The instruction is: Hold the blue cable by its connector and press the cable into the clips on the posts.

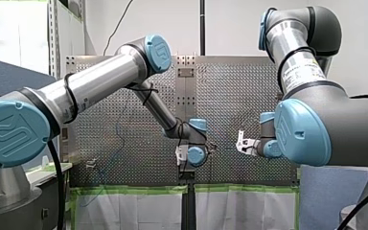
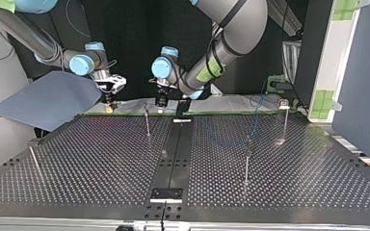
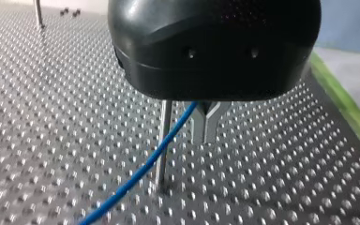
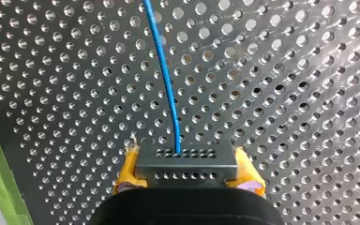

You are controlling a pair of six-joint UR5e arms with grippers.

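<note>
The right fingers [image 4: 246, 172] are closed narrow on the dark connector [image 4: 186, 161], with the yellow pads pinching its two ends. The blue cable [image 4: 165, 75] comes out of the connector's middle and runs straight ahead of the fingers. Its long axis points away from them over the upright perforated board [image 4: 300, 70].

In the left wrist view the cable slants out from under the black head of the left arm [image 2: 200, 72]. It crosses a thin post [image 3: 163, 140] standing just below that head, which hides the post's top and any clip. Whether the left arm grips the cable cannot be told.

Judged from the top view, the left arm is nearer this post, and the right fingers are beside it but apart. The press probably means carrying the cable sideways onto the post's top. The board's green edge [image 3: 347, 108] lies close beside both arms, and the free room is ahead of the right fingers.
</note>
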